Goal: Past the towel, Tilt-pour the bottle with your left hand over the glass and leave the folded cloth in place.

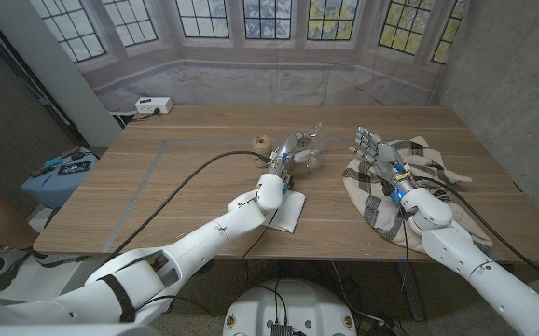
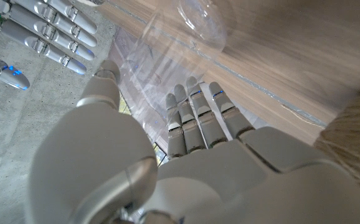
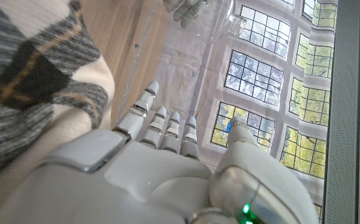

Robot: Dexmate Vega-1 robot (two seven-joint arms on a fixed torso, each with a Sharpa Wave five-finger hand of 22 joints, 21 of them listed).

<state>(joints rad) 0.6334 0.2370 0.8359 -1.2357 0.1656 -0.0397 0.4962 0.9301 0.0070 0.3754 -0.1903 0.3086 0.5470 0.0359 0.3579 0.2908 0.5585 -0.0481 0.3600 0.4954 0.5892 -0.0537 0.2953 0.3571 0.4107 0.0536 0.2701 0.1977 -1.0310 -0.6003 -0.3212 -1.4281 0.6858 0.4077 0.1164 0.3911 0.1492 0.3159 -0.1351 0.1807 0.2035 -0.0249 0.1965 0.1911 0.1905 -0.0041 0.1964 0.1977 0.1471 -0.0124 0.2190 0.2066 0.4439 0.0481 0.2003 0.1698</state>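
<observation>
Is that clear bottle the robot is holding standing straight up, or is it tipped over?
Straight up. The left hand grips the clear bottle, which stands about upright.

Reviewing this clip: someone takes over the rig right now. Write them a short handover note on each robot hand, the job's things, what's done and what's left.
Left robot hand: grips the clear bottle, about upright, past the white folded cloth.
Right robot hand: holds nothing, fingers apart, above the plaid towel.
Glass: clear, just beyond the left hand's fingertips; hard to make out from the head view.
Done: bottle grasped.
Left: whether liquid is flowing cannot be told; tilt the bottle for the pour, leave the cloth alone.
</observation>
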